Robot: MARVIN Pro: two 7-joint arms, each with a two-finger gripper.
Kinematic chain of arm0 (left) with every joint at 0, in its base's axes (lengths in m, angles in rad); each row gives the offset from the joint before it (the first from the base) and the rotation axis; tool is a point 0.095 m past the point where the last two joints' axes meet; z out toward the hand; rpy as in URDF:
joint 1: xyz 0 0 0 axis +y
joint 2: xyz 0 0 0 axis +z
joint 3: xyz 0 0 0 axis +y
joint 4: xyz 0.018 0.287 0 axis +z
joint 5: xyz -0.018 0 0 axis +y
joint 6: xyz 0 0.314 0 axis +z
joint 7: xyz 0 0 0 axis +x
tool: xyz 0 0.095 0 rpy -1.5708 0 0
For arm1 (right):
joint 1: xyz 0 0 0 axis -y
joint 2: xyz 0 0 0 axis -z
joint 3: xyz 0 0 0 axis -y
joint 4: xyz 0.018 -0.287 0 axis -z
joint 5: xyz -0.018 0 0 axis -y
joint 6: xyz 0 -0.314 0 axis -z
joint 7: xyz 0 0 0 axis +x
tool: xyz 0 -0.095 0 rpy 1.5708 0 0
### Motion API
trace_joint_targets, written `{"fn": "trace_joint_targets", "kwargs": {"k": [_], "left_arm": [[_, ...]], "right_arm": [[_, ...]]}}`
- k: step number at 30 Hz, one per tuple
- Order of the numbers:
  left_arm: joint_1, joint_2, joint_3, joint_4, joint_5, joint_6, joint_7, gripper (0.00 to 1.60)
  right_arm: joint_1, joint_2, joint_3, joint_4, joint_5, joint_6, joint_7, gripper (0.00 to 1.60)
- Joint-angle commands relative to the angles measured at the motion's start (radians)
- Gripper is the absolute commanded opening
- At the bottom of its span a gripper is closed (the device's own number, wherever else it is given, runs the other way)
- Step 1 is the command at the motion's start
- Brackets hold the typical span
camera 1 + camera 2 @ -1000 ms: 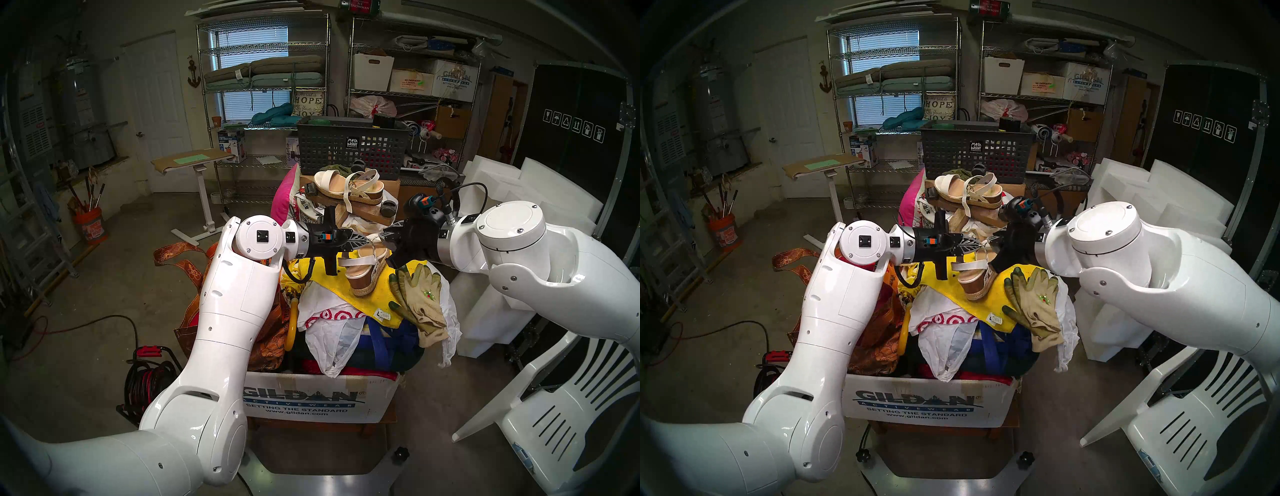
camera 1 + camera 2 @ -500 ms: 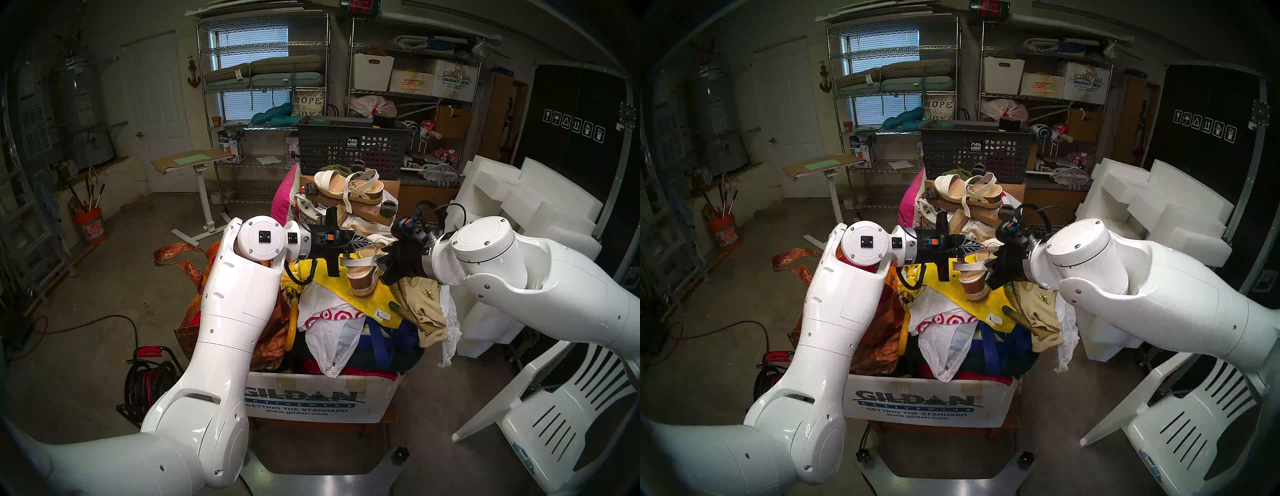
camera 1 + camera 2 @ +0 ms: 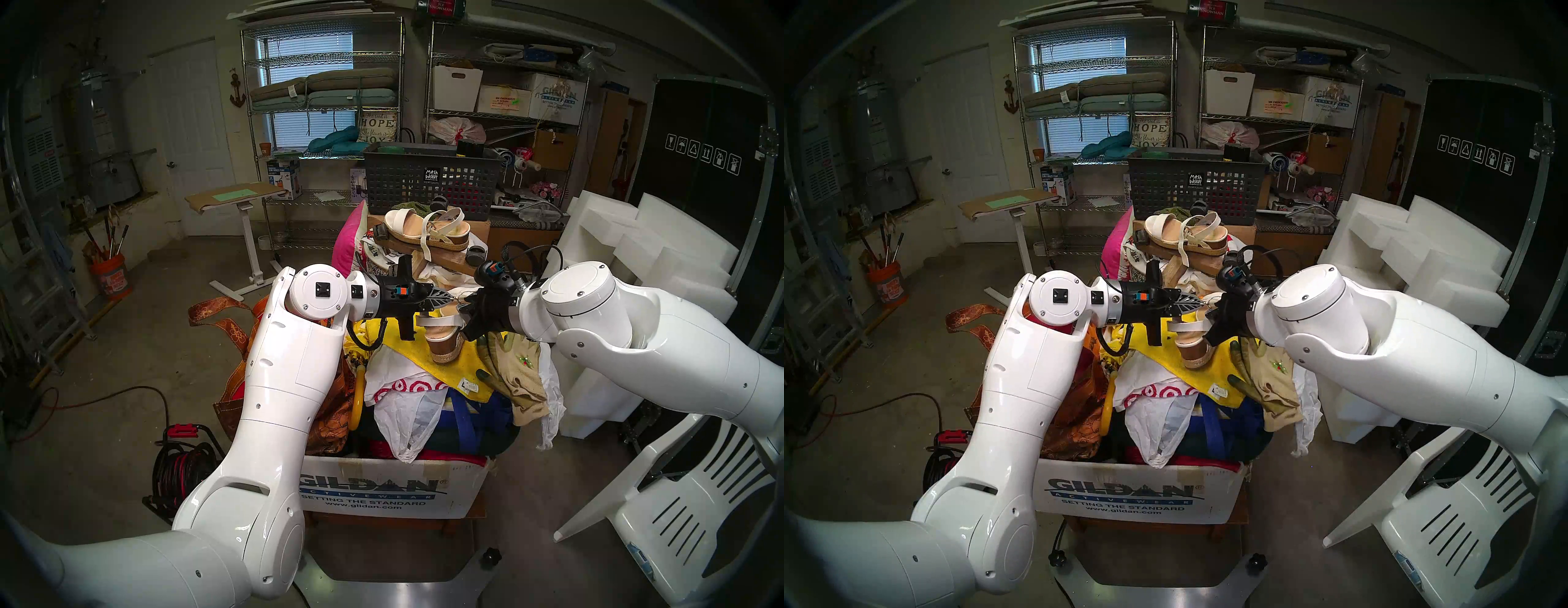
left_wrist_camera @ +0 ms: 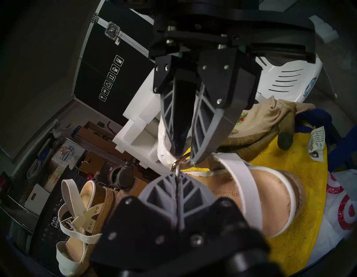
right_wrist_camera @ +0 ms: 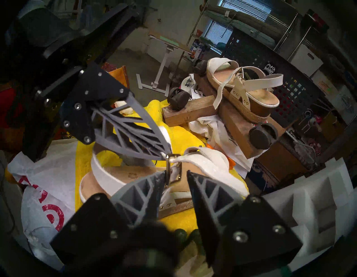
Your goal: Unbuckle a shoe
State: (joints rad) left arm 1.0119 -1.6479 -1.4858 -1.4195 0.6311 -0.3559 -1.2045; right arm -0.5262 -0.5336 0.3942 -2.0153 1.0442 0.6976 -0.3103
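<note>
Pinching the small metal buckle (image 4: 176,166) of the white-strapped cork wedge sandal (image 3: 443,335) on yellow towel (image 3: 456,365) with our closed left gripper (image 4: 176,174), we risk dragging it if our half-open right gripper (image 5: 175,174), at three o'clock, slips.
</note>
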Motion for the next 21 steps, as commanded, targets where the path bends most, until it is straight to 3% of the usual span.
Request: {"fn": "trace_joint_targets", "kwargs": {"k": [1, 3, 5, 6, 7, 9, 21], "left_arm": [[-0.013, -0.010, -0.001, -0.021, -0.011, -0.005, 0.003, 0.00], [-0.013, -0.013, -0.003, -0.020, -0.010, 0.002, 0.001, 0.00], [-0.013, -0.014, -0.003, -0.021, -0.008, 0.003, 0.002, 0.00], [-0.013, -0.014, -0.003, -0.022, -0.008, 0.004, 0.002, 0.00], [-0.013, -0.014, -0.004, -0.023, -0.007, 0.005, 0.000, 0.00], [-0.012, -0.012, -0.005, -0.025, -0.006, 0.006, -0.001, 0.00], [-0.007, 0.002, -0.013, -0.015, -0.001, 0.002, -0.002, 0.00]], "right_arm": [[0.030, -0.033, 0.007, 0.017, -0.012, 0.015, 0.008, 0.77], [0.026, -0.041, 0.007, 0.022, -0.013, 0.024, -0.013, 0.74], [0.026, -0.048, 0.002, 0.028, -0.023, 0.040, -0.032, 0.55], [0.024, -0.050, 0.001, 0.030, -0.027, 0.038, -0.034, 0.55], [0.019, -0.052, 0.007, 0.032, -0.019, 0.033, -0.042, 0.00], [0.023, -0.059, 0.006, 0.036, -0.022, 0.064, -0.068, 0.00], [-0.019, -0.043, 0.066, 0.040, 0.055, 0.053, -0.226, 0.00]]}}
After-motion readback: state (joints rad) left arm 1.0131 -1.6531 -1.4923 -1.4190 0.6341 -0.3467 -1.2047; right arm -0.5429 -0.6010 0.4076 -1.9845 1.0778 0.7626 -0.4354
